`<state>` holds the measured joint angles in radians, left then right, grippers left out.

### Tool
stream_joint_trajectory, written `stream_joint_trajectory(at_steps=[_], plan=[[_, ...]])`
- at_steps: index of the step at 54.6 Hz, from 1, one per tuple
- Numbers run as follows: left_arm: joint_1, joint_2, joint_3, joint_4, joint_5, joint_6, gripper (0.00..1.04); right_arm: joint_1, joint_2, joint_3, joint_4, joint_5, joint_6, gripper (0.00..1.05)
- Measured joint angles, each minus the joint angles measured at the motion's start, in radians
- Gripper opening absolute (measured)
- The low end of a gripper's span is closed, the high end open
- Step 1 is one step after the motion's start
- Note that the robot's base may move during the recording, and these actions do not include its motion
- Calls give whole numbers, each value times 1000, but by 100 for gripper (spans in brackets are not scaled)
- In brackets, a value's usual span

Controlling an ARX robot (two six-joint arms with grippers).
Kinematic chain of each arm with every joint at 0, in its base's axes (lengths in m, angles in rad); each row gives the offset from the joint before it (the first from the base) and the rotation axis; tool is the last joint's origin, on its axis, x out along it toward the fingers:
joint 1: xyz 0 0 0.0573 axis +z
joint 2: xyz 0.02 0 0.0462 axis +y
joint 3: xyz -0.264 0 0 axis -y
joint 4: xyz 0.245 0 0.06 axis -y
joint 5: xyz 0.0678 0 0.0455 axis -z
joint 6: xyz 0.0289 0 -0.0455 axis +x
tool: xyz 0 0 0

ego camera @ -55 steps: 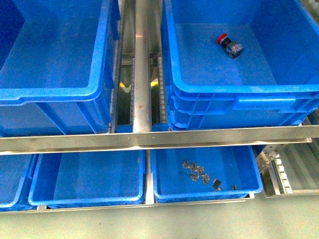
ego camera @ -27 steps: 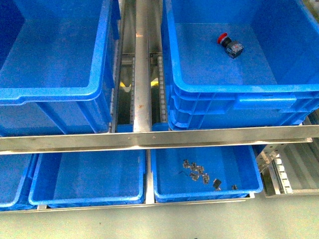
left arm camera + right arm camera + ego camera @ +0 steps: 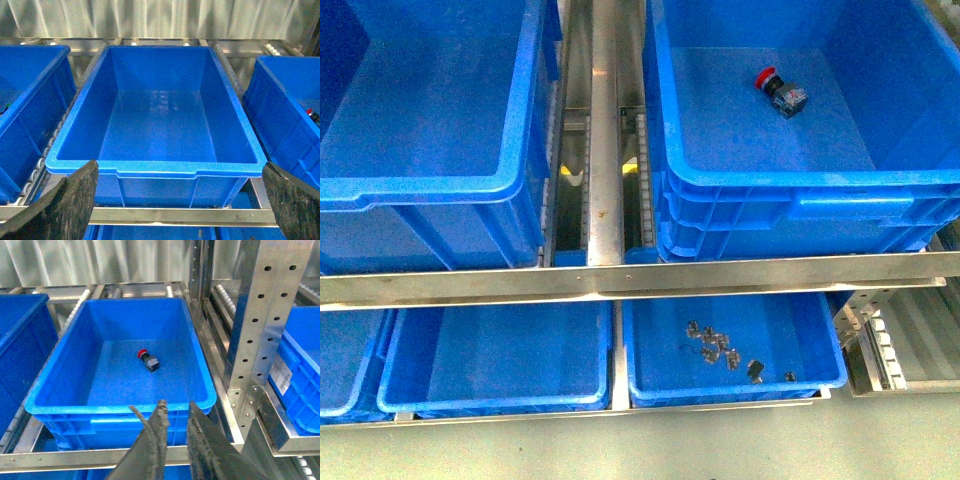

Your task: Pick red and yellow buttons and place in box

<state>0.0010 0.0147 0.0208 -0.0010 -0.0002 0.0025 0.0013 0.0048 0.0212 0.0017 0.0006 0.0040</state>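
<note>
Metal rack (image 3: 250, 315) | red button (image 3: 148, 360) in box (image 3: 120, 407), beyond right pincer (image 3: 177, 407), pressed together | left pincer (image 3: 179, 165) spread

One red button (image 3: 766, 78) shows. Above the steel rail (image 3: 620, 280) stand two deep crates (image 3: 430, 188); below it, three shallow trays (image 3: 490, 402), plus several small metal clips (image 3: 715, 345).

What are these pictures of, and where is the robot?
These are photos from three cameras on a robot with two arms. The front view looks out from its body at shelves of blue boxes; no arm shows there. The other cameras sit on its wrists. The left gripper is wide open before an empty crate. The right gripper is nearly closed, holding nothing, facing another crate with one red button inside. A lower tray holds small metal bits.
</note>
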Motion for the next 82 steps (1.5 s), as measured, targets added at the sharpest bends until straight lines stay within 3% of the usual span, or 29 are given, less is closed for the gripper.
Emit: stream_joint_trajectory(at_steps=[6,21,82], plan=[[0,0,0,0,0,0,97,0,0,0,0,0,0,50],[0,0,0,0,0,0,97,0,0,0,0,0,0,100],[0,0,0,1,0,0,97,0,1,0,-3,2,-1,99]])
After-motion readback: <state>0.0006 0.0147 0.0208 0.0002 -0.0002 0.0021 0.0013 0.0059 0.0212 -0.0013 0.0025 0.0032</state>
